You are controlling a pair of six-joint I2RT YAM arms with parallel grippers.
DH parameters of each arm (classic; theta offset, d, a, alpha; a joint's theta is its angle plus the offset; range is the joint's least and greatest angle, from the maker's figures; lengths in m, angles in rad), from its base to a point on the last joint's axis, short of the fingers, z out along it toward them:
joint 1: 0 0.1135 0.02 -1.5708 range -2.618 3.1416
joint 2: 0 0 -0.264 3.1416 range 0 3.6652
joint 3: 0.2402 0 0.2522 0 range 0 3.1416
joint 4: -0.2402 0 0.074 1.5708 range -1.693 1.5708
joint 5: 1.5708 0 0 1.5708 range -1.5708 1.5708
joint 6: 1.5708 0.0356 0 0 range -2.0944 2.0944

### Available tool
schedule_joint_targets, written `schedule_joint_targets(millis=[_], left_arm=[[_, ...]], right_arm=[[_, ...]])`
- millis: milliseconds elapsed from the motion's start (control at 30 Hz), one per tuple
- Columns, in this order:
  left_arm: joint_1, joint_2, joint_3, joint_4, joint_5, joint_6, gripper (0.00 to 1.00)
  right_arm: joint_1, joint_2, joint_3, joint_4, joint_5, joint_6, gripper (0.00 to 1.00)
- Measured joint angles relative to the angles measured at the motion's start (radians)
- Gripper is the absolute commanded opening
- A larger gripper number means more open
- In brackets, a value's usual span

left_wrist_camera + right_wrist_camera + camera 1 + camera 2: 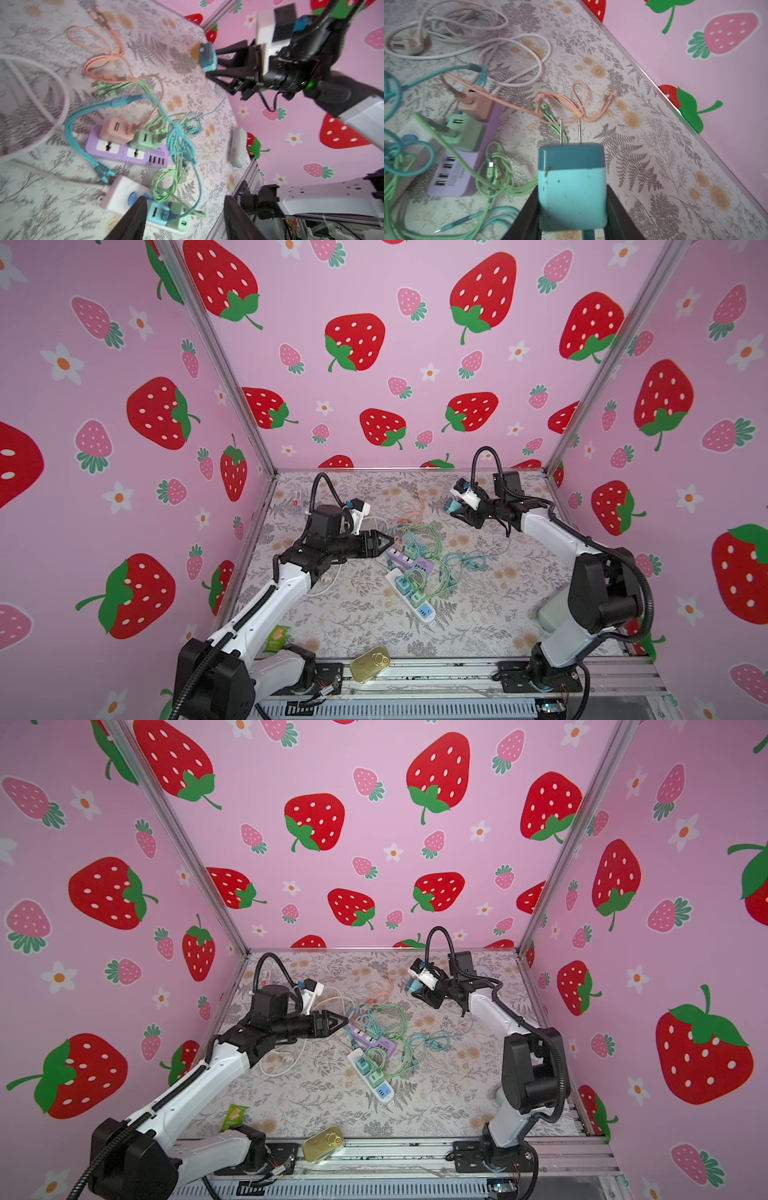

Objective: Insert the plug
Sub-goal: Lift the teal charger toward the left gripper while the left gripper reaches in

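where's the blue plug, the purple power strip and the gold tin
blue plug point(572, 187): right wrist view, its light blue side face
purple power strip point(92, 136): left wrist view, bare purple end
gold tin point(370, 664): a top view, middle of its lid

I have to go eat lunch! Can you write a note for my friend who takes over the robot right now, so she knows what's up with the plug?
The right gripper is shut on the blue plug, up in the air, prongs pointing away from the jaws.
The left gripper is open and empty, hovering by the purple power strip.
On that strip: pink charger and green charger plugged in; two sockets look free.
Done: plug picked up.
Left: carry it to a free socket, line up, push in.
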Motion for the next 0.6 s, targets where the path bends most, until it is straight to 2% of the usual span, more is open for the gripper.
schedule_joint_targets(millis=[367,600], left_arm=[[0.000,0.147,0.110,0.136,0.211,-0.082,0.64],[0.000,0.197,0.132,0.182,0.297,-0.135,0.63]], right_arm=[[0.197,-0.189,-0.081,0.043,-0.010,-0.020,0.25],[0.294,-0.213,-0.082,0.040,0.005,-0.055,0.25]])
